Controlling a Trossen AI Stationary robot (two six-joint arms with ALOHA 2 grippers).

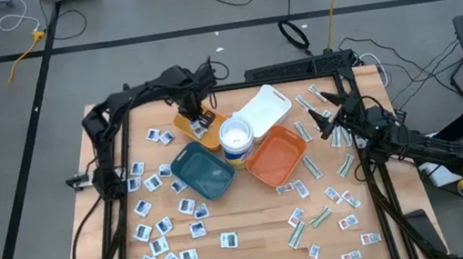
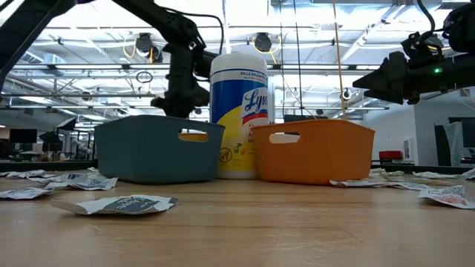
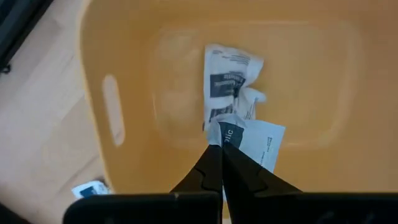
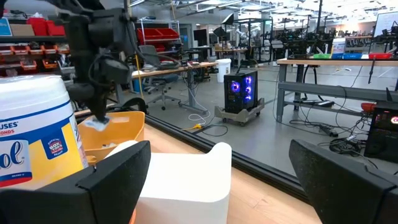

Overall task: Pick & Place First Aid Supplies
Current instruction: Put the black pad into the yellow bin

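Your left gripper (image 3: 221, 149), pinched shut on a thin, floppy packet's (image 3: 258, 142) corner, hangs above the yellow tray (image 3: 124, 74)

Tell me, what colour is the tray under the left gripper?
Yellow tray; the left wrist view shows it best.

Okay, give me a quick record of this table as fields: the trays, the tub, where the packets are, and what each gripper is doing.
Trays: yellow tray, white tray, teal tray, orange tray, clustered mid-table
Tub: Lysol wipes tub, upright between the trays
Loose packets: scattered on the wooden table, both sides
Left gripper: over the yellow tray, shut on a white packet
Yellow tray contents: another white packet already inside
Right gripper: open, holding nothing, raised beside the orange tray
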